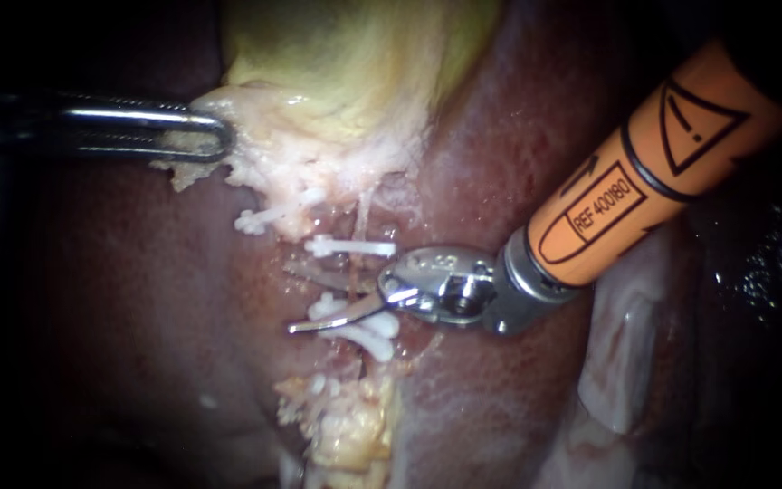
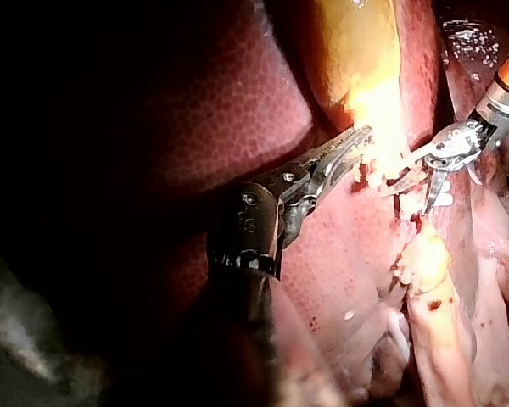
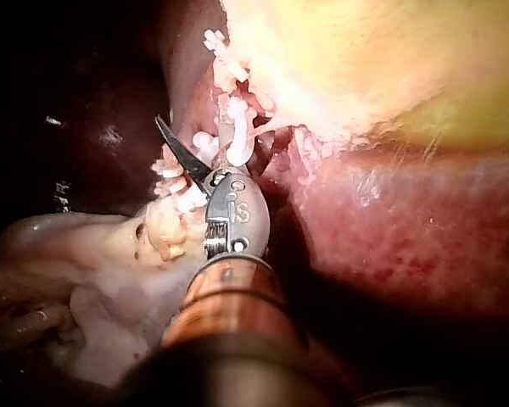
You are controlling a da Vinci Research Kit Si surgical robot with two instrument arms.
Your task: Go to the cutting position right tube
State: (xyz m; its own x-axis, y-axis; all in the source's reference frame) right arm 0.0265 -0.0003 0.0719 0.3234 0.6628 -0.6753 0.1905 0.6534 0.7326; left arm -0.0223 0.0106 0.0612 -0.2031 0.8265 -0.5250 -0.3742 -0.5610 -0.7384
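The yellow-green gallbladder (image 1: 355, 63) lies on the dark red liver (image 1: 119, 299). My left instrument (image 1: 214, 136) comes in from the left, its jaws shut on the whitish tissue at the gallbladder's lower edge; in the left wrist view these jaws (image 2: 360, 140) grip the same pale fringe. A thin pale tube (image 1: 360, 217) runs down from the gallbladder through a white clip (image 1: 350, 245) to more white clips (image 1: 359, 333). My right instrument (image 1: 296, 297), on an orange shaft, has two blades standing open on either side of the tube between those clips. One dark blade (image 3: 174, 144) shows in the right wrist view.
Another white clip (image 1: 253, 220) sits further left under the gallbladder's edge. Yellowish fatty tissue (image 1: 346, 426) lies below the clips. A pale fold of tissue (image 1: 622, 353) lies under the orange shaft at the right.
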